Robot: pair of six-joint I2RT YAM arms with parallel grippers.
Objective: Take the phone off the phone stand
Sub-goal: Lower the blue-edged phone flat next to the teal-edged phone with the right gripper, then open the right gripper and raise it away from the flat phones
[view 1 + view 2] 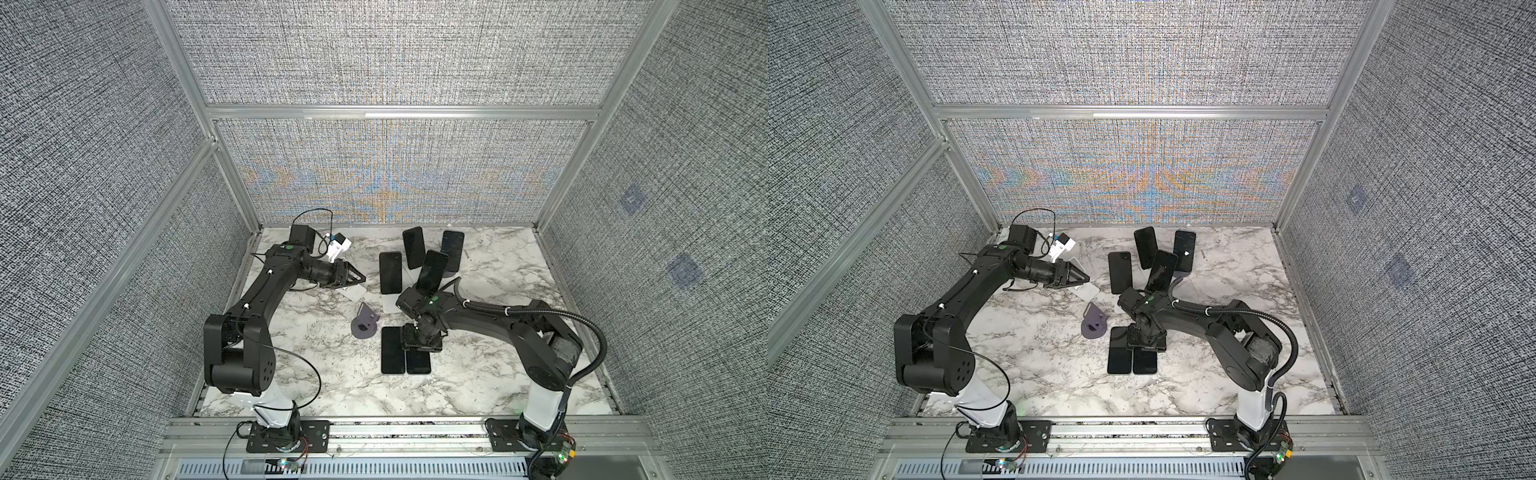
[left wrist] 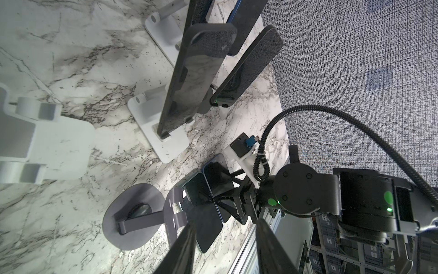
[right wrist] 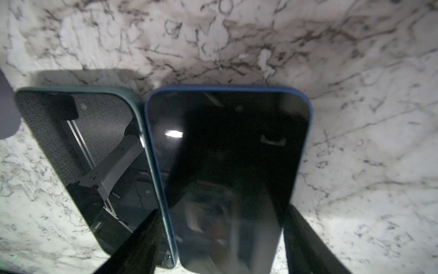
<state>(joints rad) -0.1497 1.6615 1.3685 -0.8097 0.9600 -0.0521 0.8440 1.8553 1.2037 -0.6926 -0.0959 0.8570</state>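
The phone (image 3: 227, 166) I'm after has a blue case and a dark screen facing up. It lies flat on the marble table (image 1: 311, 374), front of centre in both top views. One long edge runs tight against a green phone (image 3: 94, 154), also flat. The grey stand (image 1: 365, 326) is bare, near the green phone's far corner.

My right gripper (image 3: 224, 211) points down over the phone, with one finger at each long edge. The finger on the green phone's side overlaps that phone's screen in the wrist view. I cannot tell whether the pads press the blue case or sit just clear of it.

My left gripper (image 2: 225, 224) hangs well away at the back left, above a white stand (image 1: 353, 294). Its jaws are partly apart with nothing between them.
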